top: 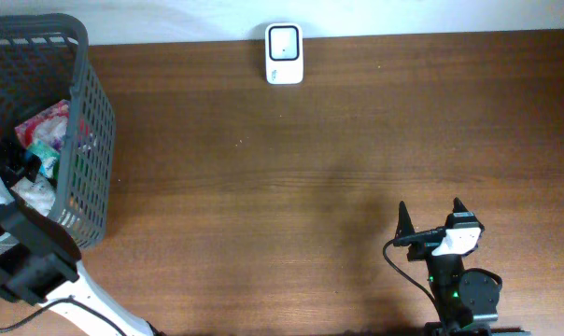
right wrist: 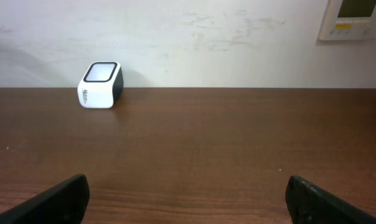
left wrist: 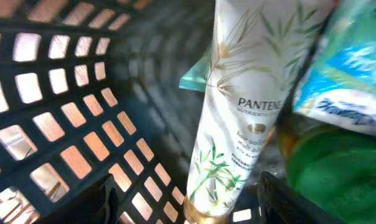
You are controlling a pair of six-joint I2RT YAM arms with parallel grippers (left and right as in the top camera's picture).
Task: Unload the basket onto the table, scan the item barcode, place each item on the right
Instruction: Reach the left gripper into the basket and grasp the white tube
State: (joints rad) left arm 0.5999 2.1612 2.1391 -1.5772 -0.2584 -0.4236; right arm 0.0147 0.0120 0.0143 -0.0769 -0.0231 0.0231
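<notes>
Your left pincer (left wrist: 188, 210) is down inside the basket (top: 88, 103), at the far left of the table (top: 310, 187); its wrist camera looks along the dark lattice wall of the basket (left wrist: 63, 124). The item to scan, a white tube (left wrist: 235, 124) printed with green leaves and the word Pantene, lies among the goods there, its gold-rimmed end pointing toward the camera; that end sits between the two dark fingers. The left finger (left wrist: 108, 202) stands clear of the tube, with basket floor showing in the gap; the right finger (left wrist: 281, 196) is just beside it; so the pincer is spread around the tube and not clamped on it. A green packet (left wrist: 337, 168) lies against the tube's right side; a blue and white packet (left wrist: 343, 81) rests above that. From overhead you cannot pick the tube out among the jumble in the basket; only the left arm (top: 30, 252) shows, reaching in from the lower left corner.

Your right pincer (top: 430, 207) is held raised at the right of the table, well apart from the basket; its fingers are spread wide with nothing between them, and its own camera shows them (right wrist: 188, 193) at the bottom corners over bare wood. The scanner (top: 284, 53), a small white box with a dark window, stands at the far edge of the table against the wall; the right wrist camera sees it (right wrist: 101, 84) ahead and to the left.
</notes>
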